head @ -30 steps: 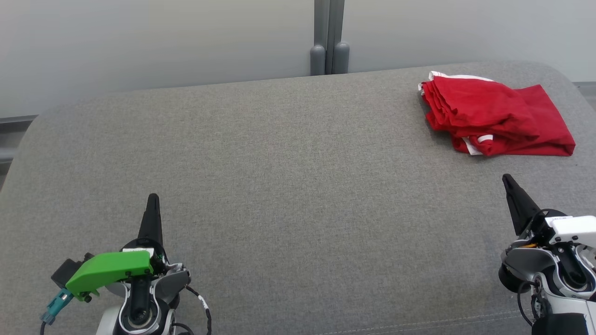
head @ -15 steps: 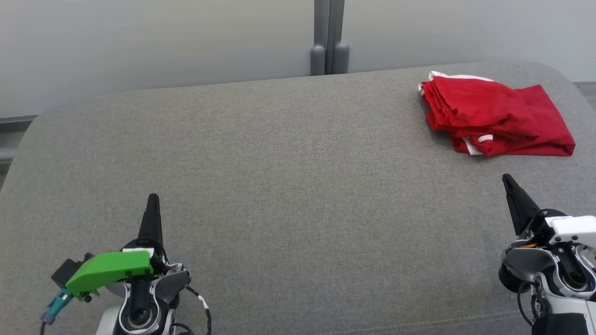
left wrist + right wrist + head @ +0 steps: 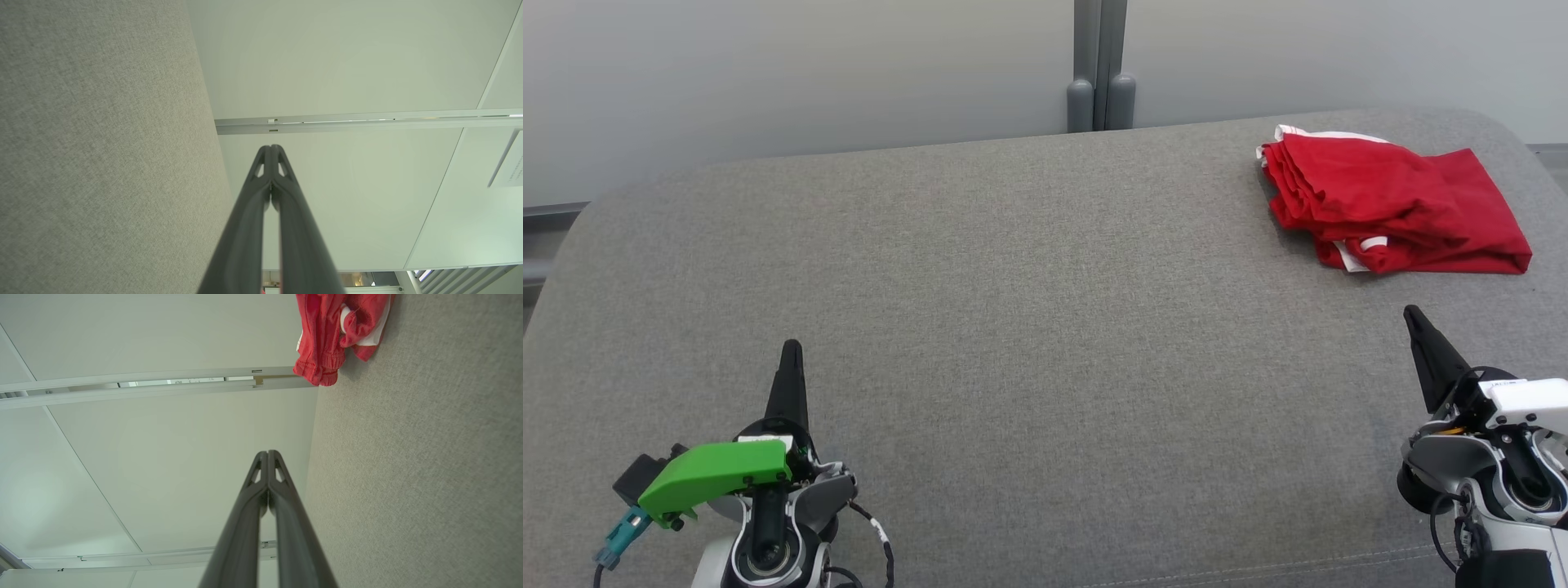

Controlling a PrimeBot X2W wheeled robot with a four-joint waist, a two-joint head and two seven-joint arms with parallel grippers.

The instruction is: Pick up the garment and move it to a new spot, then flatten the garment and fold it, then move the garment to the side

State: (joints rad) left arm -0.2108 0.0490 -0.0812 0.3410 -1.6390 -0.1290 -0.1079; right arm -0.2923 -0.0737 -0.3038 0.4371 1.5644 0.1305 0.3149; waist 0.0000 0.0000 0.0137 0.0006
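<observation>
Left gripper (image 3: 791, 351) and right gripper (image 3: 1412, 315) are both pressed together and empty, low over the grey padded worktop (image 3: 1045, 310). The folded red garment (image 3: 1388, 204) lies at its far right corner.

Grey woven upholstery (image 3: 1029, 343) stretches ahead of the left gripper (image 3: 791, 349) and the right gripper (image 3: 1412, 314). Beyond it, between them, a grey post (image 3: 1100, 65) divides pale, evenly lit wall panels (image 3: 809, 73).

Left end effector (image 3: 791, 349) and right end effector (image 3: 1412, 314) sit low, fingers pressed together
</observation>
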